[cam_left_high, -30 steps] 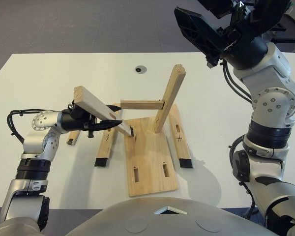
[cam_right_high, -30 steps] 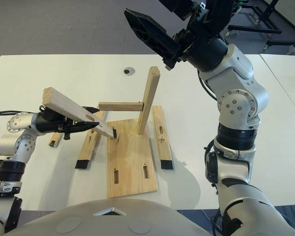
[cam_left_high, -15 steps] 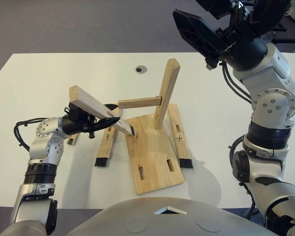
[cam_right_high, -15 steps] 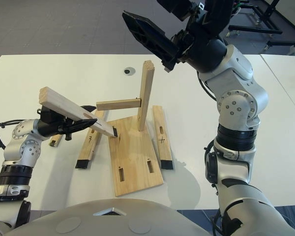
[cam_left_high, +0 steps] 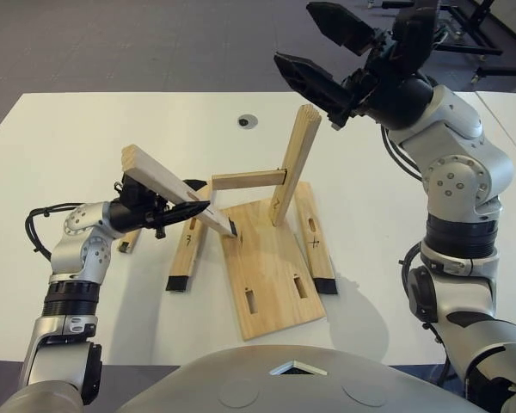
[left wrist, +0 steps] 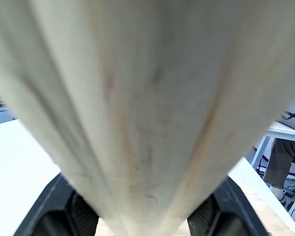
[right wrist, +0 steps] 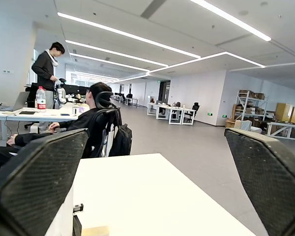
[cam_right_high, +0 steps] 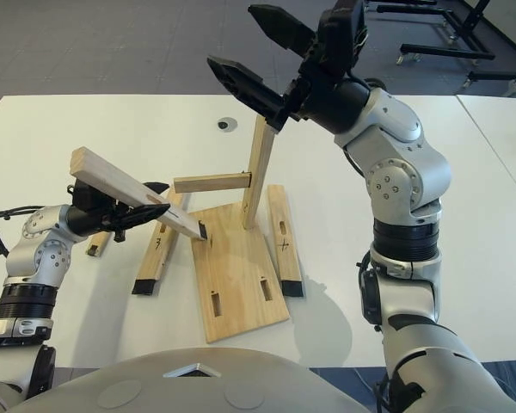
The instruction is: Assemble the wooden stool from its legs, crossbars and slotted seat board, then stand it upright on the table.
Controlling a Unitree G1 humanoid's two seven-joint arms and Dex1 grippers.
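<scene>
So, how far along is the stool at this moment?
Done: one leg stands in the board, with a crossbar joined to it. In hand: the left gripper holds a second leg, tilted, its end at the board. The right gripper is open above. To do: two more legs lie flat beside the board.

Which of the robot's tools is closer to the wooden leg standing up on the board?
Right. The right tool is open, up near the standing leg's top; the left tool is off to its left, shut on a tilted leg.
</scene>
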